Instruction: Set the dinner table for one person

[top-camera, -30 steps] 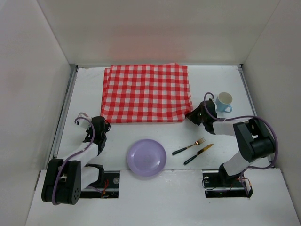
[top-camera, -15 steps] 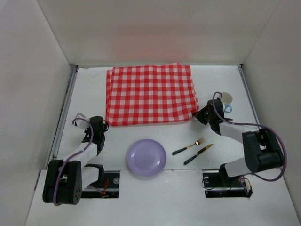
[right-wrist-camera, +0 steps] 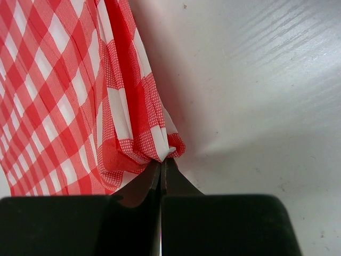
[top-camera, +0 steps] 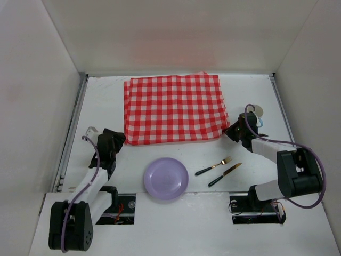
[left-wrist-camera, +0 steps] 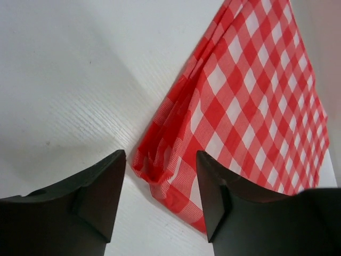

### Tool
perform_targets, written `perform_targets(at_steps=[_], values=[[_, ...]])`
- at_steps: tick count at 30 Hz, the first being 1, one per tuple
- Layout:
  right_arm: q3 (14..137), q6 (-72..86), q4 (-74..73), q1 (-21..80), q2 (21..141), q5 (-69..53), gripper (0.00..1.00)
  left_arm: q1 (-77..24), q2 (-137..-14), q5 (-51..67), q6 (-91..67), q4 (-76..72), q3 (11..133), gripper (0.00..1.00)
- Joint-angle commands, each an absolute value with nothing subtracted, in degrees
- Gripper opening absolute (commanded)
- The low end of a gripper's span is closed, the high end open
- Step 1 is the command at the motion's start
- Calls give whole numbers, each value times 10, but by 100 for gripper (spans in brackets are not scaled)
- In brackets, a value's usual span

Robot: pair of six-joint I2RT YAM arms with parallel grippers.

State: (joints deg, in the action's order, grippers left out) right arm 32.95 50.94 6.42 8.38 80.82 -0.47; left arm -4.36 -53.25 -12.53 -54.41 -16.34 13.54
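One checked cloth (top-camera: 173,108) corner pinched in right jaws; left jaws wide nearby.

A red-and-white check is being displayed by the cloth (top-camera: 173,108), which is being set off against the plain matte white of the dinner table (top-camera: 138,154). Solid lilac is being shown by the plate (top-camera: 166,178), dark green handles with gold ends by the fork (top-camera: 213,166) and knife (top-camera: 224,174), pale blue by the mug (top-camera: 258,111), and black by the left gripper (left-wrist-camera: 160,160) and right gripper (right-wrist-camera: 161,165).
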Motion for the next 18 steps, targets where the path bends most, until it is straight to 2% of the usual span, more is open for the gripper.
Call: perform_targets(at_steps=[1, 4, 6, 11, 13, 18], values=[[345, 501, 69, 89, 802, -11, 0, -36, -485, -73, -527, -77, 148, 54], [343, 499, 69, 89, 801, -11, 0, -50, -468, -72, -512, -66, 152, 56], [342, 499, 69, 89, 798, -11, 0, -65, -501, -69, -499, -62, 169, 56], [340, 499, 68, 89, 789, -11, 1, -96, -600, -90, -496, -96, 193, 48], [339, 499, 67, 89, 788, -11, 1, -105, -625, -106, -495, -122, 197, 42], [337, 496, 66, 89, 791, -13, 1, -112, -673, -169, -499, -165, 199, 6]])
